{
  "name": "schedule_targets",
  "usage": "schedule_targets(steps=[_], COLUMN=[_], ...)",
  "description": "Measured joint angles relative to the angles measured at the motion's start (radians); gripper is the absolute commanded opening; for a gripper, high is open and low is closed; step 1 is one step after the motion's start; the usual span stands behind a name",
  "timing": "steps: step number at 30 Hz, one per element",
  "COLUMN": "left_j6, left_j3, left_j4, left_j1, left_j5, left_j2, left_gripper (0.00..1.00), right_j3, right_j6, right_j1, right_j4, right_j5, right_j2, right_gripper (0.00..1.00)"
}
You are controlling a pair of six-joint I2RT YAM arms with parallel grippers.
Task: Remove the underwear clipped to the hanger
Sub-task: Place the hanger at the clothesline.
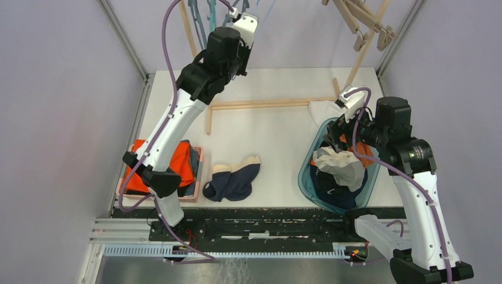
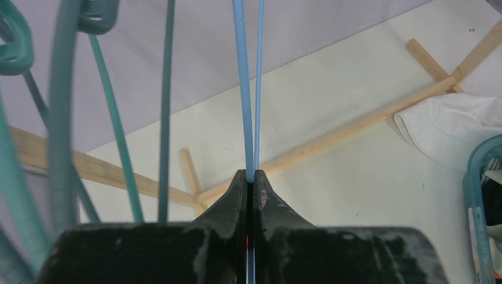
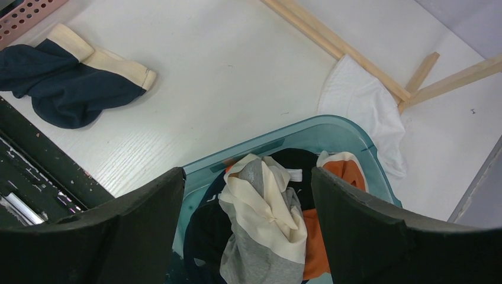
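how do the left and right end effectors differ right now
The left end effector is shut on the light blue hanger rods; the right end effector is open and holds nothing. The left one is high up at the back of the table; the right one is also high, over the teal bin, well above the piled underwear. Both have black fingers.

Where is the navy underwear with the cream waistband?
In the top view, the navy underwear lies on the table left of centre, between the pink tray and the teal bin.
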State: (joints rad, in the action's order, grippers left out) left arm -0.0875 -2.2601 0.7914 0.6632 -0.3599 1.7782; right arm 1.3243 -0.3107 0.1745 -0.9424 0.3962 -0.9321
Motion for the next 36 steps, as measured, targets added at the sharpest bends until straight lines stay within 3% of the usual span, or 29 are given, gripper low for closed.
schedule_targets(steps=[15, 31, 36], left_j6=[0.0, 0.001, 0.001], left_j3=[0.089, 0.101, 0.133], left_j4=[-0.153, -0.174, -0.18], left_j1=[-0.002, -0.047, -0.051], left_j5=[0.018, 0.061, 0.085], left_j2=[0.063, 0.081, 0.081], left_gripper=[0.03, 0.03, 0.21], right_j3=[-0.006, -0.006, -0.006], right_j6=[-0.005, -0.012, -0.018], right_j1=[0.0, 0.0, 0.0], right_j4=[-0.001, -0.003, -0.01], right_j5=[0.013, 0.029, 0.033], right_j2=[0.001, 0.001, 0.001], right_gripper=[0.87, 0.87, 0.87])
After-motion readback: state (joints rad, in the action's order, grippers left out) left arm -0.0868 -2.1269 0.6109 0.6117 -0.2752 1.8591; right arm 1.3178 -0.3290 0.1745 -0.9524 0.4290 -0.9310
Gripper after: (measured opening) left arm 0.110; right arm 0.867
